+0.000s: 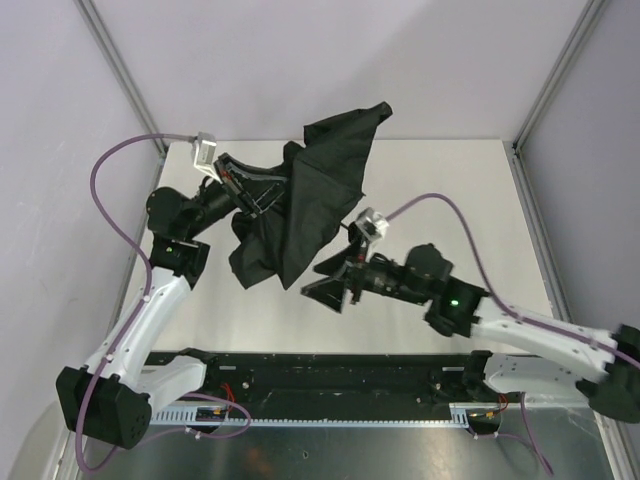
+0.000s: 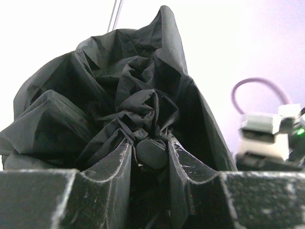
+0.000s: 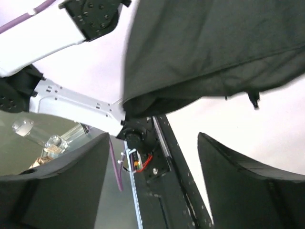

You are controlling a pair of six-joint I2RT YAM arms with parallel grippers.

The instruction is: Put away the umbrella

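The black umbrella (image 1: 320,190) hangs above the table as crumpled, half-collapsed canopy fabric. My left gripper (image 1: 245,192) is at its left side. In the left wrist view the jaws are shut (image 2: 151,151) on a small round black knob of the umbrella (image 2: 151,155), with the bunched fabric (image 2: 128,90) rising behind it. My right gripper (image 1: 330,287) is open and empty, just below the canopy's lower right edge. In the right wrist view the gripper (image 3: 152,176) has its fingers wide apart and the canopy (image 3: 214,47) hangs above them. The shaft, handle and strap are hidden.
The white table (image 1: 460,180) has purple-grey walls on three sides and metal frame posts (image 1: 125,75). A black rail (image 1: 330,372) runs along the near edge between the arm bases. Purple cables (image 1: 100,190) loop beside both arms. The left arm's white link (image 3: 71,102) shows in the right wrist view.
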